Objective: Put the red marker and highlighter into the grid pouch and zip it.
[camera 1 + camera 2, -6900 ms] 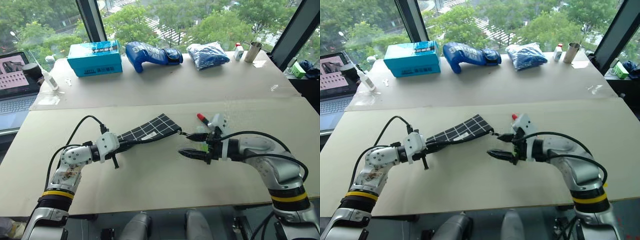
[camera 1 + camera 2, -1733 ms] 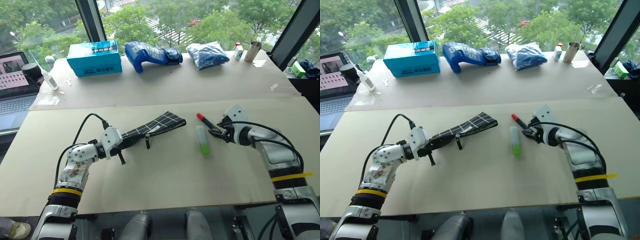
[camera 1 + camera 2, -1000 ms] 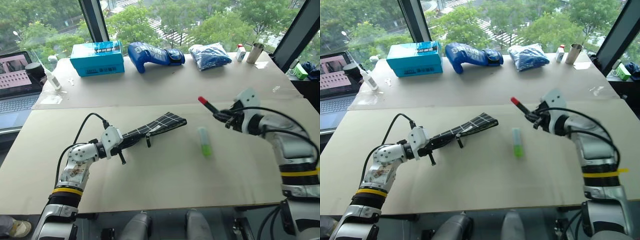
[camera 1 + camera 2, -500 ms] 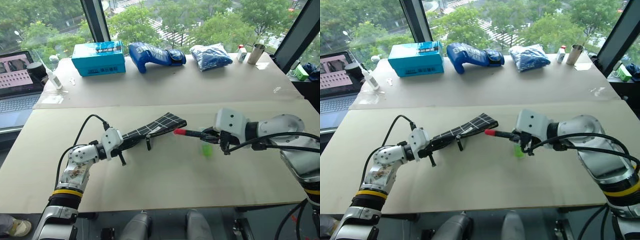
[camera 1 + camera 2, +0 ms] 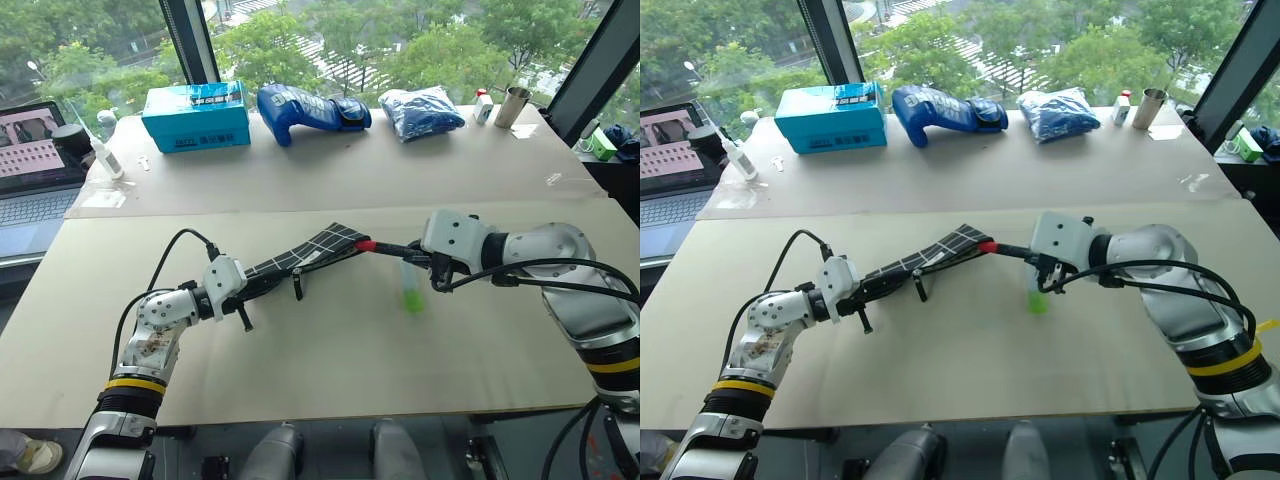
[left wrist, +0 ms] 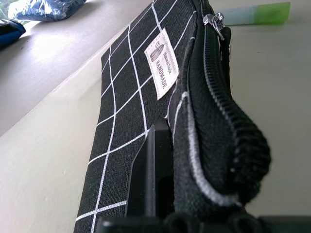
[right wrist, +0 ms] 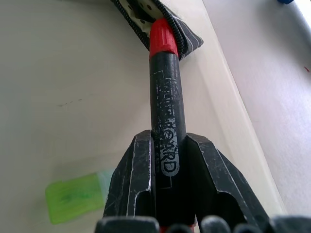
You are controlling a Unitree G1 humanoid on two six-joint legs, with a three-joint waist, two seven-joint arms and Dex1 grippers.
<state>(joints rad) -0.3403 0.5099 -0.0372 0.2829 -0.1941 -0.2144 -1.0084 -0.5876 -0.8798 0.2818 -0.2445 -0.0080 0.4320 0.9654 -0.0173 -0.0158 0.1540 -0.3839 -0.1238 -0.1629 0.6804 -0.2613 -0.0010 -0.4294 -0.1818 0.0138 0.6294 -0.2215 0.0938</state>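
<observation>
The red marker (image 7: 164, 102) is gripped by its black barrel between the two fingers of the right gripper (image 5: 430, 268), and its red cap touches the open mouth of the grid pouch (image 5: 305, 256), right at the pouch's far corner. The pouch is held up off the table (image 5: 330, 400), slanting from the left gripper (image 5: 243, 292) upward toward the table's middle. The left fingers (image 6: 154, 179) are closed tight on the pouch's near end, clamping the fabric beside the zipper; in the left wrist view the zipper teeth are meshed up to the slider and the small white label (image 6: 162, 62) faces outward. The black pull strap (image 5: 297, 286) hangs below the pouch.

The highlighter (image 5: 409, 287) lies flat on the table just under the right gripper, near the middle of the front board, apart from the pouch and touched by neither gripper.

Along the far edge of the table sit a teal box (image 5: 195, 116), a blue boxing glove, a blue bag (image 5: 310, 107) and a metal cup (image 5: 512, 104) toward the far right corner. A laptop (image 5: 35, 160) stands off the table's far left corner
</observation>
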